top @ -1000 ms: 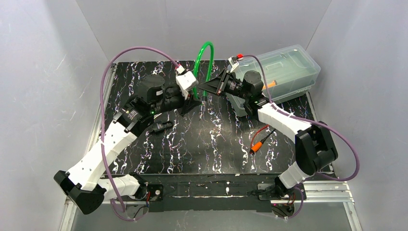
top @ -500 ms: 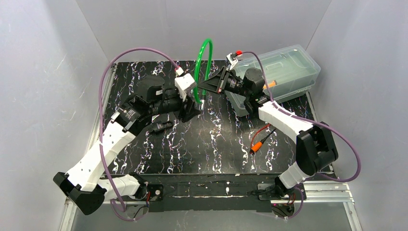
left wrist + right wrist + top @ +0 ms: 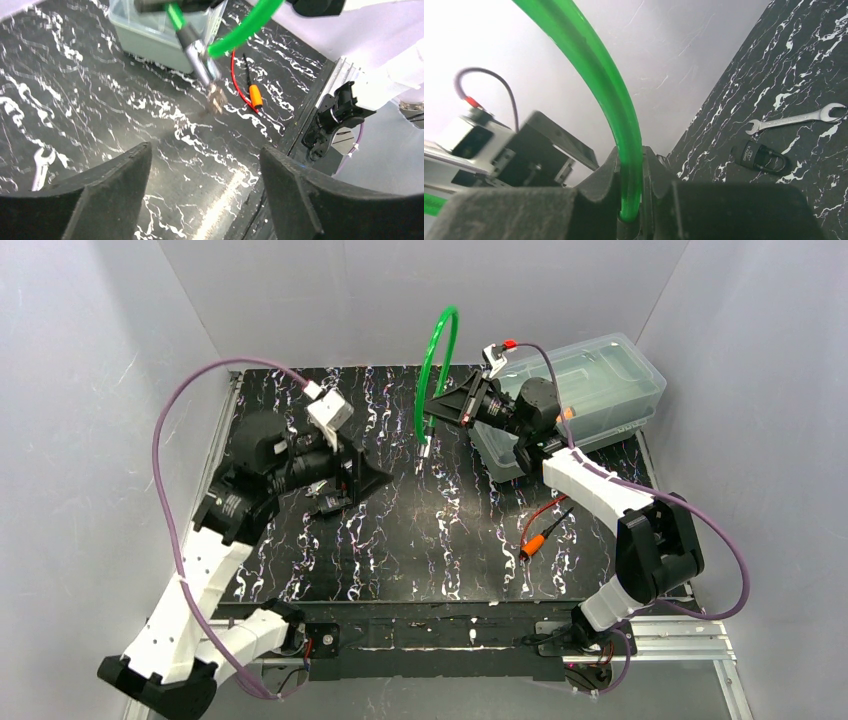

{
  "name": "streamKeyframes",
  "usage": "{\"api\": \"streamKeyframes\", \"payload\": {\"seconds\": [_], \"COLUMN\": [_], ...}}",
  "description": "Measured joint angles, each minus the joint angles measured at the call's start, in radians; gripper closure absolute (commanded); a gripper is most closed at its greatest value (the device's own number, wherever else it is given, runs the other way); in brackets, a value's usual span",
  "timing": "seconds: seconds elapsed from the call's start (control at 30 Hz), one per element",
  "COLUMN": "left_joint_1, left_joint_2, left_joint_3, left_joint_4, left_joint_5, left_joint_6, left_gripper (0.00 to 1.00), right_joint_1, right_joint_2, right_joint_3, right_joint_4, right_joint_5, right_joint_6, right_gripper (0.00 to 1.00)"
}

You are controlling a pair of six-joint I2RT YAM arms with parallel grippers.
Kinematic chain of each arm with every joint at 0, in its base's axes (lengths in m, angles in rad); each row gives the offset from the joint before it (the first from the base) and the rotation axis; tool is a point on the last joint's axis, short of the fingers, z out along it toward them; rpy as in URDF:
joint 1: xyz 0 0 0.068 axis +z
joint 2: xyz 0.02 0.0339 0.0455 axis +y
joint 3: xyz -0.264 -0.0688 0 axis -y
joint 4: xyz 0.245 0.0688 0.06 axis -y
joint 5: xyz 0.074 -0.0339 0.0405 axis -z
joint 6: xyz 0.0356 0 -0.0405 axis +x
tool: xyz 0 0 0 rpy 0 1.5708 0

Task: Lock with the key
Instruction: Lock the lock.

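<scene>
1. The right tool point(image 3: 438, 412) is narrowed onto a green cable point(image 3: 437, 350), with a finger pressed against each side of it. It is held up off the tabletop point(image 3: 450, 540).
2. From that grip the cable arches upward in a tall loop. Its metal end point(image 3: 199, 52) hangs down just below the tool, and the tip is blurred, so what it carries is unclear.
3. That tip hangs clear of the tabletop.
4. Just behind the right tool, on the arm's side, stands a clear bin point(image 3: 600, 375).
5. Nearer the right arm's base lies an orange plug point(image 3: 533, 543) on red wire, well apart from the tool.
6. The left tool point(image 3: 205, 146) is spread wide with nothing between its fingers, and it points towards the hanging metal end.
7. A black lock piece point(image 3: 328, 502) lies on the tabletop just beside the left tool, on its near side — I cannot tell whether they touch.
8. A wrench point(image 3: 796, 119) lies close by the black lock piece, flat on the tabletop — it sits off to the outer side of the left tool's fingers.
</scene>
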Motion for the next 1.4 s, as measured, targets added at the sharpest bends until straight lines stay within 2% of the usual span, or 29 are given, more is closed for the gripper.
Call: {"api": "streamKeyframes", "payload": {"seconds": [0.1,0.2,0.47,0.63,0.9,1.07,1.4], "left_joint_1": [0.001,-0.037,-0.363,-0.475,-0.509,-0.521,-0.558], "left_joint_2": [-0.038,-0.035,-0.123,-0.092,-0.021,-0.017,-0.015], "left_joint_3": [-0.083,-0.103,-0.274,-0.334,-0.334,-0.334,-0.338], "left_joint_4": [0.008,0.020,0.209,0.351,0.475,0.515,0.561], "left_joint_5": [-0.029,-0.114,-0.451,-0.607,-0.712,-0.726,-0.733], "left_joint_6": [-0.011,0.047,0.392,0.550,0.662,0.713,0.826], "left_gripper": [0.30,0.30,0.36,0.46,0.62,0.78,0.95], "right_joint_1": [0.000,-0.001,-0.001,-0.001,-0.001,-0.001,-0.001], "right_joint_2": [0.000,0.000,0.001,0.001,0.001,0.001,0.001], "right_joint_3": [0.000,0.000,0.000,0.000,0.000,0.000,-0.001], "right_joint_4": [-0.012,-0.042,-0.059,-0.058,-0.051,-0.045,-0.043], "right_joint_5": [0.025,0.051,0.089,0.092,0.092,0.092,0.096], "right_joint_6": [0.013,0.022,0.078,0.113,0.147,0.159,0.173], "right_gripper": [0.99,0.99,0.99,0.99,0.99,0.99,0.99]}}
